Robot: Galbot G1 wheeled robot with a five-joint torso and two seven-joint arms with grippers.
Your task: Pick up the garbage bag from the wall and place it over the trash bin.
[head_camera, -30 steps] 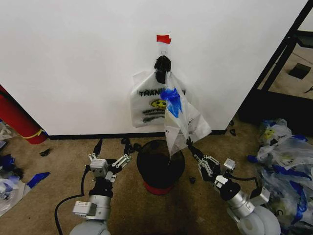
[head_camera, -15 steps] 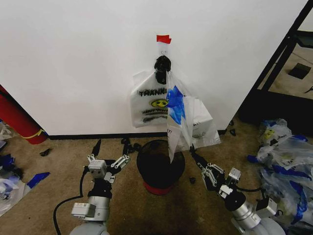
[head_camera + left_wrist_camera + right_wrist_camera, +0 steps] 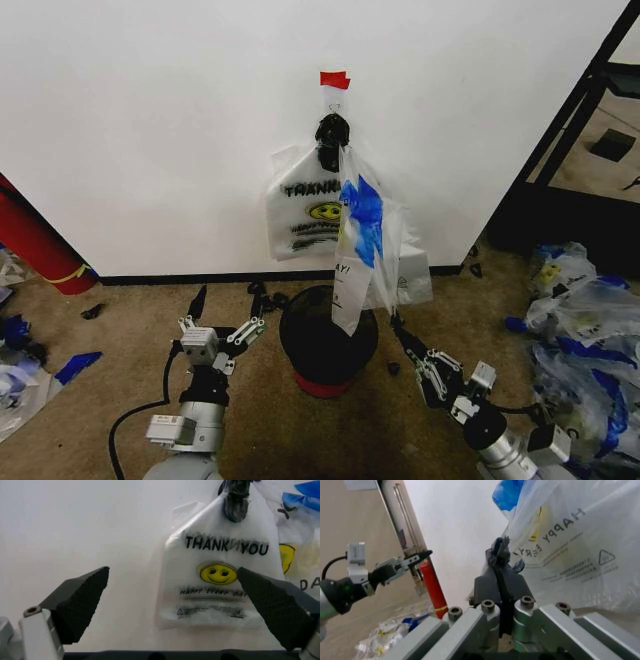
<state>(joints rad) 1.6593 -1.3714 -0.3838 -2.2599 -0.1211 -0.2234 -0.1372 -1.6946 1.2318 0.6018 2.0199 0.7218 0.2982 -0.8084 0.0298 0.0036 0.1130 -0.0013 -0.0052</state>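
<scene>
The garbage bag (image 3: 362, 240), see-through with blue tape patches, hangs from a hook on the white wall (image 3: 150, 120) under a red tape strip (image 3: 334, 79). Its lower end dangles just above the black mesh trash bin (image 3: 328, 340) with the red base. A flat "THANK YOU" bag (image 3: 220, 573) hangs behind it. My right gripper (image 3: 397, 322) is low, to the right of the bin, just below the garbage bag's lower corner. Its fingers (image 3: 500, 555) are shut, with the bag (image 3: 570, 547) close beyond them. My left gripper (image 3: 222, 325) stands open to the left of the bin, facing the wall.
A red cylinder (image 3: 35, 245) leans at the left wall. A heap of clear blue-taped bags (image 3: 585, 330) lies on the carpet at the right, beside a black frame (image 3: 570, 130). More bags (image 3: 15, 385) lie at the far left. Small dark scraps dot the carpet near the baseboard.
My right gripper has drawn back, down and to the right. The garbage bag, pulled out toward it before, is still drawn out to the right, down to its fingertips. The left arm has not moved.
</scene>
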